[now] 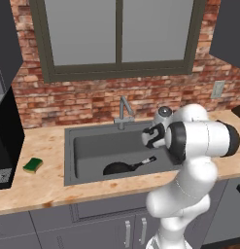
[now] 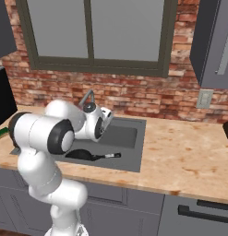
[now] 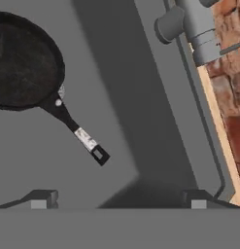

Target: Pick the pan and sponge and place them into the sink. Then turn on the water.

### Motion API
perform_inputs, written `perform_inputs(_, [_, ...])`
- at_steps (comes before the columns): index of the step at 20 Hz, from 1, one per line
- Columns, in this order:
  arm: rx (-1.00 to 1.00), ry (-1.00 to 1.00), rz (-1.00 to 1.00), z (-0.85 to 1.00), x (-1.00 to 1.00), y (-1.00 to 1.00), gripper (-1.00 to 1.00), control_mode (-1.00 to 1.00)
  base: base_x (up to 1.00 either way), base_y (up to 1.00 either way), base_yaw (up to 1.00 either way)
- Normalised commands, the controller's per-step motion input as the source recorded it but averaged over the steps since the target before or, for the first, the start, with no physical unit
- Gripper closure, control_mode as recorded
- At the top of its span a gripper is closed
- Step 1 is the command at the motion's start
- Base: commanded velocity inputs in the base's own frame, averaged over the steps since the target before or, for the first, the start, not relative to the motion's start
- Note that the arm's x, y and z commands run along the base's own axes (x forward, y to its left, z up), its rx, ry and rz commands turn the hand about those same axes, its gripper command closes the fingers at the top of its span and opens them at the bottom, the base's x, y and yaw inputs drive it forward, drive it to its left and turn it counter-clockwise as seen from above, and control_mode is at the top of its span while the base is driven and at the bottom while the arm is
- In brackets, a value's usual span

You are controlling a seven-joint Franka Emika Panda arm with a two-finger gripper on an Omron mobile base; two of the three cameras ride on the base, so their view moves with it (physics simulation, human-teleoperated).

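Poised over the sink (image 1: 87, 146), the robot's gripper (image 3: 118, 200) hangs with its 2 dark fingertips (image 3: 40, 199) set wide apart and nothing between them. In the hand view the pan (image 3: 22, 63) lies flat on the basin floor at about 10 o'clock from the fingertips, clear of both, its straight handle running toward 4 o'clock and ending in a pale band and a dark tip. From the left base view the pan sits near the front wall of the basin, handle pointing toward 2 o'clock, with the white arm (image 1: 189, 146) bent over the right half of the sink. A slim grey faucet (image 1: 124, 111) stands at the rear rim, at 12 o'clock from the pan, against the red brick wall (image 1: 92, 99) under the window (image 1: 116, 34). Out on the wooden counter (image 1: 43, 185), the sponge (image 1: 33, 165) rests green side up, well apart from the sink's left rim at about 9 o'clock from the pan, near a black appliance (image 1: 5, 141).
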Motion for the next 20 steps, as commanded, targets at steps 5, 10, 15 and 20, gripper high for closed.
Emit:
perform_inputs(5, [0.19, -0.09, -0.30, 0.21, -0.29, 0.01, -1.00, -1.00, 0.00, 0.00, 0.00])
perform_inputs(10, [0.23, -0.10, -0.32, 0.02, -0.29, 0.14, -1.00, -1.00, 0.00, 0.00, 0.00])
perform_inputs(15, [0.30, -0.12, -0.32, 0.00, -0.17, 0.17, -1.00, -1.00, 0.00, 0.00, 0.00])
perform_inputs(20, [0.33, -0.13, -0.30, 0.03, -0.20, 0.20, -1.00, -1.00, 0.00, 0.00, 0.00])
